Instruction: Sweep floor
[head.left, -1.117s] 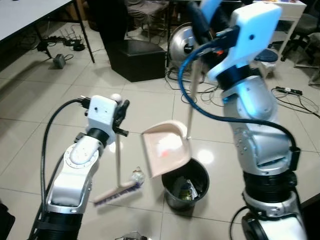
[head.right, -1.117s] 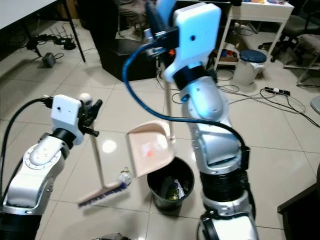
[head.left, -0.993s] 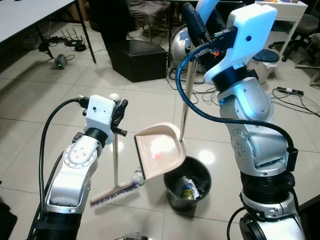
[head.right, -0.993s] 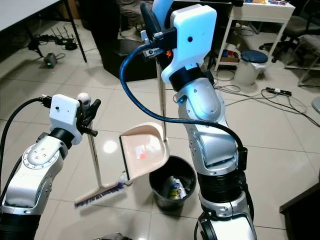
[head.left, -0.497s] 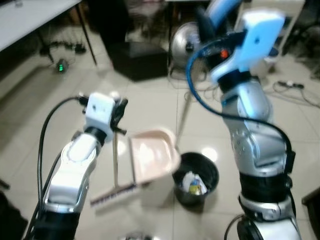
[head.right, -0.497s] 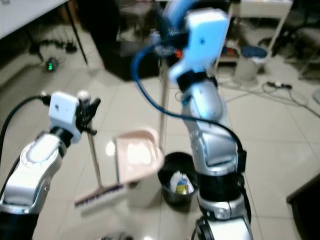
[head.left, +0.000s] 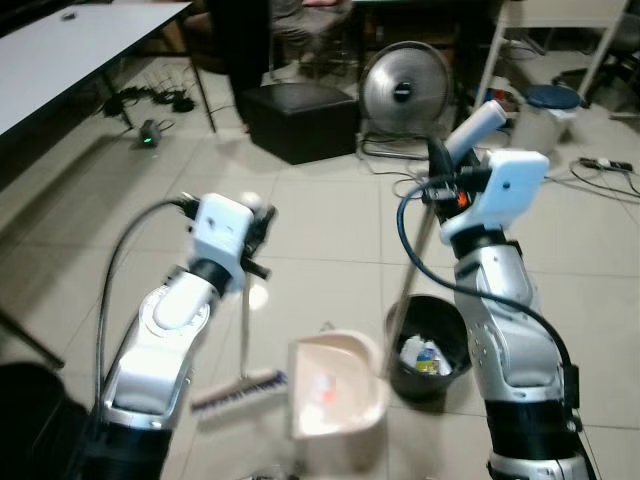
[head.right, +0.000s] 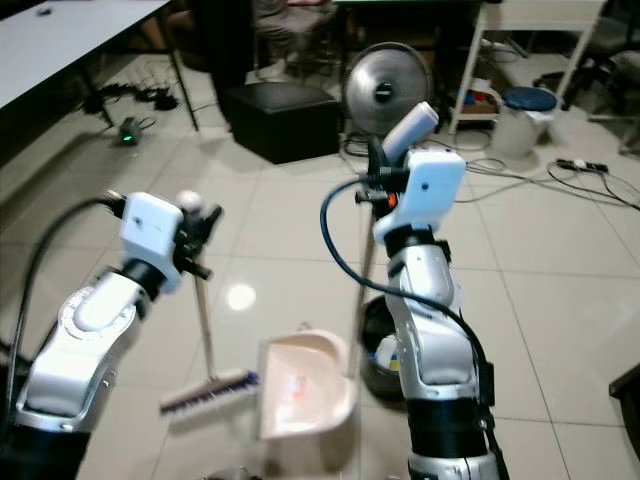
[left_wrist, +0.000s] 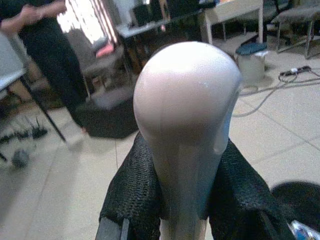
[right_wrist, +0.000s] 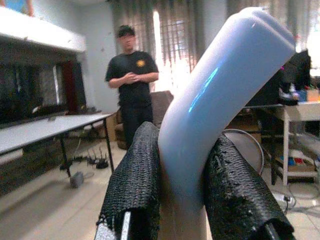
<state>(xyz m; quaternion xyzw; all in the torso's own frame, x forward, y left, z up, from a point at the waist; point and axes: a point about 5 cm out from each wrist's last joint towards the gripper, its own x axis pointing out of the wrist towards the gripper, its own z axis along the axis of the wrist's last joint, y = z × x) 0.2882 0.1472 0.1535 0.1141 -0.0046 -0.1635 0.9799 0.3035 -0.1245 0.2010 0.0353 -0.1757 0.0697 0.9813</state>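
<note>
My left gripper (head.left: 255, 228) is shut on the top of a pale broom handle (left_wrist: 186, 105), its black fingers (left_wrist: 134, 192) pressing both sides below the rounded knob. The broom's purple bristle head (head.left: 240, 391) rests on the tile floor. My right gripper (head.left: 441, 176) is shut on the light-blue grip (right_wrist: 215, 100) of the dustpan's long pole. The beige dustpan (head.left: 335, 402) sits low by the floor between the broom head and a black waste bin (head.left: 430, 345) that holds trash. A faint reddish patch shows inside the pan.
A standing fan (head.left: 400, 92) and a black box (head.left: 300, 120) are behind. Cables (head.left: 600, 165) lie on the tiles at the right, near a blue-lidded bin (head.left: 550, 108). A white table (head.left: 70, 60) is far left. A person (right_wrist: 132, 95) stands in the background.
The camera has shifted. The dustpan has come down from its tilt over the bin to floor level at the bin's left, and my right arm has lowered. The broom stays held upright.
</note>
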